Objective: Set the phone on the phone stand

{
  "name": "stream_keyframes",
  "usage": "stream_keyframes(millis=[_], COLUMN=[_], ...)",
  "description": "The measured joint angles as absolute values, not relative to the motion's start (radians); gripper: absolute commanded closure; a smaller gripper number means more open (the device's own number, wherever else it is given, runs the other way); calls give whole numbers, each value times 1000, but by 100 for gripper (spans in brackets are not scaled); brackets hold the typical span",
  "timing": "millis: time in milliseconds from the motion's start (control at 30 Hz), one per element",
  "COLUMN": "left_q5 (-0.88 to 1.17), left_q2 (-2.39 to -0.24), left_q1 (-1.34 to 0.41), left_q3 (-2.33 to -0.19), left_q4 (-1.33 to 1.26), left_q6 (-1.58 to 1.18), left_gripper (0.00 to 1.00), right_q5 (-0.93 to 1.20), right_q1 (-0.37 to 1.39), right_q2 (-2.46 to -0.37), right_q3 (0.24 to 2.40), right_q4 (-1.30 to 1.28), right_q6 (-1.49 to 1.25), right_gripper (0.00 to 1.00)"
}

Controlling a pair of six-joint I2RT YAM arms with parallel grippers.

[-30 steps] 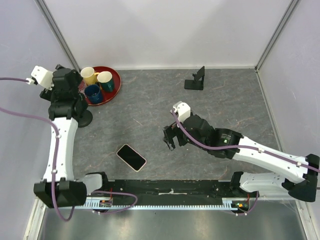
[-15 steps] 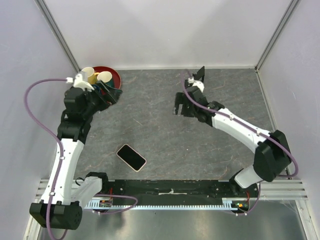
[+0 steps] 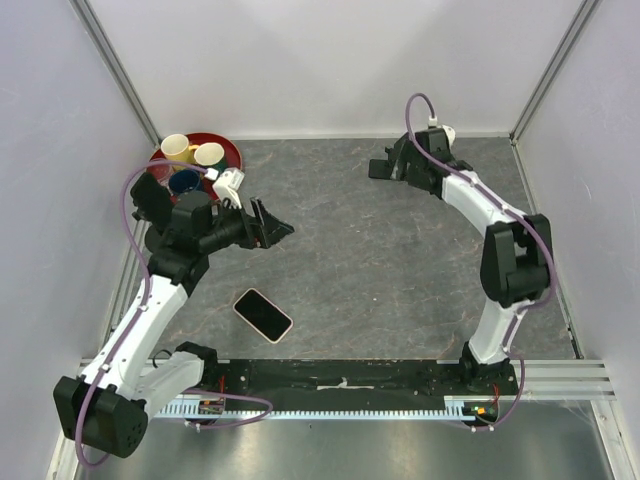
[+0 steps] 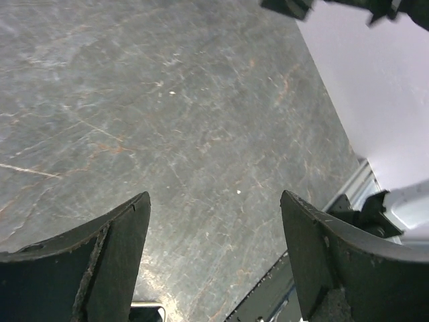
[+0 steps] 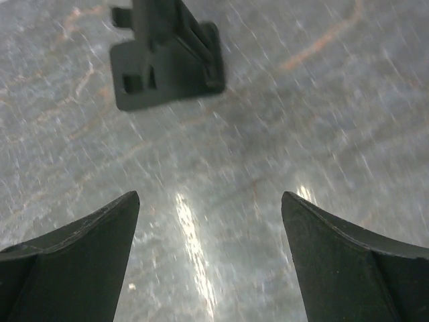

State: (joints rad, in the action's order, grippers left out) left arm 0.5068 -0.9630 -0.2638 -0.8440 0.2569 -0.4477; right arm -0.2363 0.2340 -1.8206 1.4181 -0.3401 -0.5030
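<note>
Looks like a robotics lab test cell, definitely not a home or kitchen. Boxed in by plain white panels [image 3: 330,60] on aluminium posts [image 3: 115,68], with a grey marbled tabletop [image 3: 400,280], a black mounting rail [image 3: 340,373] along the near edge, and purple cables [image 3: 125,210] looping off the left arm [image 3: 135,325] and right arm [image 3: 480,205] bolted there.

The left end effector [image 3: 272,227] has swung from the tray [image 3: 237,152] toward mid-counter [image 3: 350,260]; the right end effector [image 3: 400,160] has moved back to the phone stand [image 5: 167,60].
</note>
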Motion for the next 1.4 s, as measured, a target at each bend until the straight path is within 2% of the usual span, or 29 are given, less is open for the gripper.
stream_keyframes(millis=[100,200,333,400,567,667,733,867,967,1133,1400], left_q5=[533,538,551,556,562,562,562,563,562,562,562], left_q2=[-963,-963,-963,-963,-968,-972,-974,-978,-984,-991,-1002], left_q1=[-289,-311,-324,-328,-330,-330,-330,-330,-330,-330,-330], left_q3=[-842,-842,-839,-838,-838,-838,-837,-836,-836,-835,-831], left_q4=[245,228,228,228,225,224,221,221,221,221,221], left_q6=[-447,-447,-447,-447,-447,-447,-447,-447,-447,-447,-446], left_gripper=[16,16,17,17,17,17,17,17,18,18,18], right_q5=[-231,-238,-265,-268,-268,-270,-268,-259,-255,-236,-182], right_q1=[236,241,245,242,233,228,224,219,218,213,209], right_q2=[-1913,-2014,-2078,-2104,-2161,-2182,-2195,-2209,-2209,-2209,-2205], right_q3=[1526,1656,1741,1776,1855,1882,1904,1927,1933,1936,1934], right_q4=[-327,-320,-314,-315,-312,-313,-313,-312,-312,-313,-314], right_q6=[-440,-374,-316,-293,-263,-252,-244,-234,-228,-220,-201], right_gripper=[11,20,42,49,49,54,63,69,77,100,100])
